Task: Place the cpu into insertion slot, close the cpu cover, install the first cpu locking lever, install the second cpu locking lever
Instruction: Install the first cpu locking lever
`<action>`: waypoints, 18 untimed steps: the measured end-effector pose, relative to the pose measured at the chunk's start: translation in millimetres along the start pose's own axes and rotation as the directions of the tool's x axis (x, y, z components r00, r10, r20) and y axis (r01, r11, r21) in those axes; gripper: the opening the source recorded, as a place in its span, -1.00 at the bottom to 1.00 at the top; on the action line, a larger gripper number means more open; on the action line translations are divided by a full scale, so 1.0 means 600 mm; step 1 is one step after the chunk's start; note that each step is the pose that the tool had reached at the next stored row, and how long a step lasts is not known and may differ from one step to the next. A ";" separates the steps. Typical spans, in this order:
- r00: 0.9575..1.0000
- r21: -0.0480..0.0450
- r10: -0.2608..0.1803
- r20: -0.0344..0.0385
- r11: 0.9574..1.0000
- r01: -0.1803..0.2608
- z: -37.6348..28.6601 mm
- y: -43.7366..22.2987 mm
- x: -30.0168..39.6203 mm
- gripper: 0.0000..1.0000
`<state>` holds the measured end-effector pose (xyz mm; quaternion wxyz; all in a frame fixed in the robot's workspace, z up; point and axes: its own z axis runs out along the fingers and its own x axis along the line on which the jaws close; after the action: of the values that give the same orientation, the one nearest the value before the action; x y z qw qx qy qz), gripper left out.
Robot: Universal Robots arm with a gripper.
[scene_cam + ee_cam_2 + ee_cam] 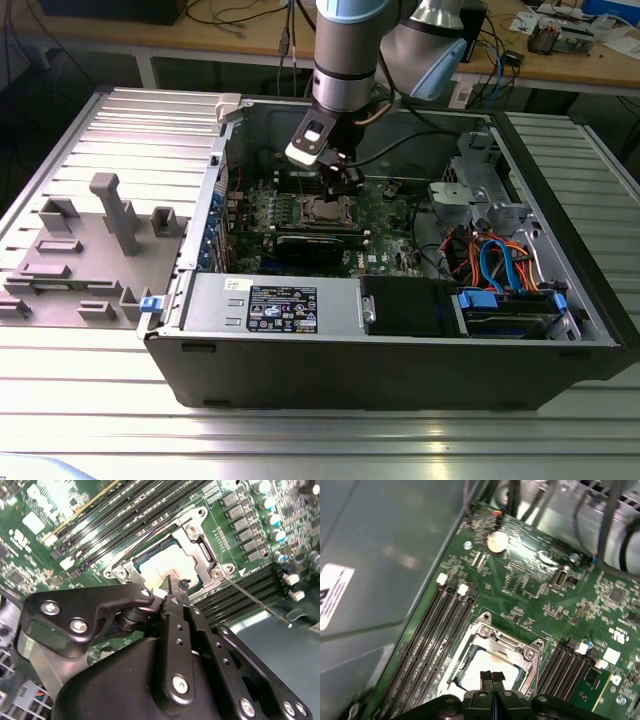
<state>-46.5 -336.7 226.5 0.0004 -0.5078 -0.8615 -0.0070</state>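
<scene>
Black claw (pixel 492 676) clenched, fingertips pressed together, nothing between them. Tips are directly over the dull silver-grey square cpu (pixel 482 662); cannot tell if they touch it. The cpu lies in the dark square insertion slot (pixel 461 661), framed by the thin silvery metal cpu cover (pixel 500 636), on the green motherboard (pixel 530 580). A thin wire lever (pixel 257 602) juts out beside it.

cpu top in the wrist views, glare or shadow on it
In both wrist views the cpu glares near white; in the second wrist view the motherboard corner is also blown out and the gripper is dark; in the exterior view the case front looks dark.
</scene>
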 end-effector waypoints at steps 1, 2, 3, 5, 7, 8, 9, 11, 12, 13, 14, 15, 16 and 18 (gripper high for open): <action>1.000 0.000 -0.009 0.000 1.000 0.009 0.000 0.000 0.000 -0.79; 1.000 0.000 -0.010 0.000 1.000 0.010 0.000 0.000 0.000 -0.79; 1.000 0.000 -0.010 0.000 1.000 0.010 0.000 0.000 0.000 -0.79; 1.000 0.000 -0.010 0.000 1.000 0.010 0.000 0.000 0.000 -0.79; 1.000 0.000 -0.010 0.000 1.000 0.010 0.000 0.000 0.000 -0.79; 1.000 0.000 -0.010 0.000 1.000 0.010 0.000 0.000 0.000 -0.79; 1.000 0.000 -0.010 0.000 1.000 0.010 0.000 0.000 0.000 -0.79; 1.000 0.000 -0.010 0.000 1.000 0.010 0.000 0.000 0.000 -0.79; 1.000 0.000 -0.010 0.000 1.000 0.010 0.000 0.000 0.000 -0.79; 1.000 0.000 -0.010 0.000 1.000 0.010 0.000 0.000 0.000 -0.79; 1.000 0.000 -0.010 0.000 1.000 0.010 0.000 0.000 0.000 -0.79; 1.000 0.000 -0.010 0.000 1.000 0.010 0.000 0.000 0.000 -0.79; 1.000 0.000 -0.011 0.000 1.000 0.011 0.000 0.000 0.000 -0.79; 1.000 0.000 -0.026 0.000 1.000 0.026 0.000 0.000 0.000 -0.79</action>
<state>-46.5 -336.7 226.5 0.0005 -0.4966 -0.8680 -0.0070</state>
